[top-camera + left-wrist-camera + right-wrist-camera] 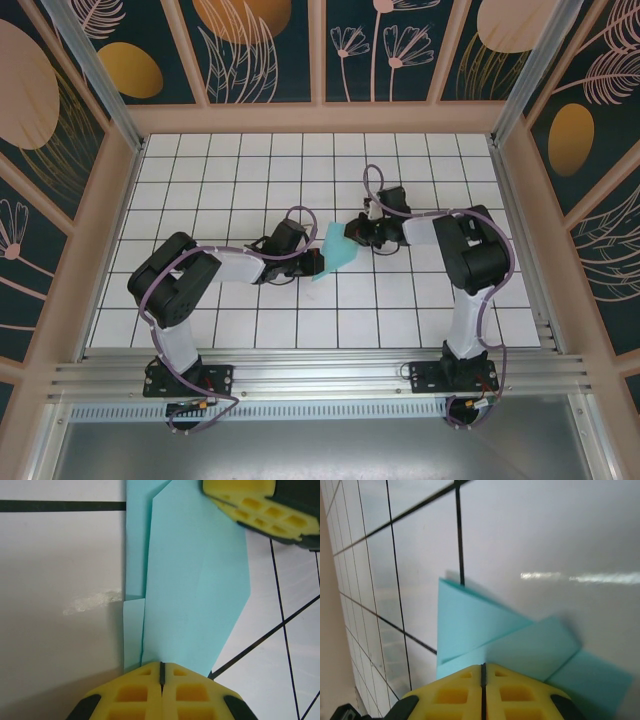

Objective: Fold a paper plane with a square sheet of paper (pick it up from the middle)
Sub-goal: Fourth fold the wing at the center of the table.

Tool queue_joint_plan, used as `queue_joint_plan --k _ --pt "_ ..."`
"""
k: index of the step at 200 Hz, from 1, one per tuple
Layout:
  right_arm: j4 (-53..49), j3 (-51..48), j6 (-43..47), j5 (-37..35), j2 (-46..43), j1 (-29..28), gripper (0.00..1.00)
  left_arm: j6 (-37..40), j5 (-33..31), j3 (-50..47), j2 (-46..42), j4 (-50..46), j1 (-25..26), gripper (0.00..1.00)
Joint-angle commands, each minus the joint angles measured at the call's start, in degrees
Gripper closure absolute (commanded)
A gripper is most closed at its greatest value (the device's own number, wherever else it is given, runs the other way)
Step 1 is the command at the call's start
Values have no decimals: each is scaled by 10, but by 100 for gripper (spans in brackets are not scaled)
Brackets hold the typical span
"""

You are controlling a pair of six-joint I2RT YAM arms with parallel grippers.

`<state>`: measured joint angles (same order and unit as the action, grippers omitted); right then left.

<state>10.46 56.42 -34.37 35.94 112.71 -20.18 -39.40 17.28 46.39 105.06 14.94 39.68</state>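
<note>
The thin light teal-blue sheet of paper [335, 250], partly folded, sits at the middle of the white tiled table [200, 190]. The left gripper [161, 672], with the right gripper [483, 672] slightly open at the opposite edge, pinches one of its edges with fingers pressed together, probably so the layers do not open.

In the left wrist view the paper [195, 580] is cut off by the top edge, and its near end is covered by the left fingers [135, 695]. The right fingers [260, 510] are cropped at the corner. In the right wrist view its lower right flap is blurred. From above, its folds cannot be told.
</note>
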Motion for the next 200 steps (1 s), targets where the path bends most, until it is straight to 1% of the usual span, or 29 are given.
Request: queue_joint_plan --k 1,46,69,83,101,116,133,145,152,172,200 --pt "-14 23 29 -40 27 24 89 16 -62 -38 34 -139 -7 100" --pt "-26 50 39 -44 28 47 89 18 -60 -36 33 -140 -7 100" --pt "-22 59 41 -21 15 50 88 18 -60 -34 31 -141 -7 100" --pt "-12 58 41 4 -4 46 87 20 -59 -32 32 -142 -7 100" --pt "-13 54 38 3 -27 34 86 18 -58 -31 30 -142 -7 100" --pt "-6 46 33 18 -35 19 86 17 -56 -28 30 -141 -7 100" --pt "-26 42 43 -16 -50 -2 86 19 -56 -24 30 -146 -7 100" --pt "-18 29 38 -22 -55 -11 86 18 -55 -23 28 -145 -7 100" --pt "-25 24 36 -43 -58 -13 86 19 -53 -21 27 -146 -7 100" --pt "-27 13 36 -67 -70 -6 86 20 -51 -18 26 -149 -7 100" --pt "-60 30 55 -87 -82 9 85 23 -53 -18 24 -154 -7 100"
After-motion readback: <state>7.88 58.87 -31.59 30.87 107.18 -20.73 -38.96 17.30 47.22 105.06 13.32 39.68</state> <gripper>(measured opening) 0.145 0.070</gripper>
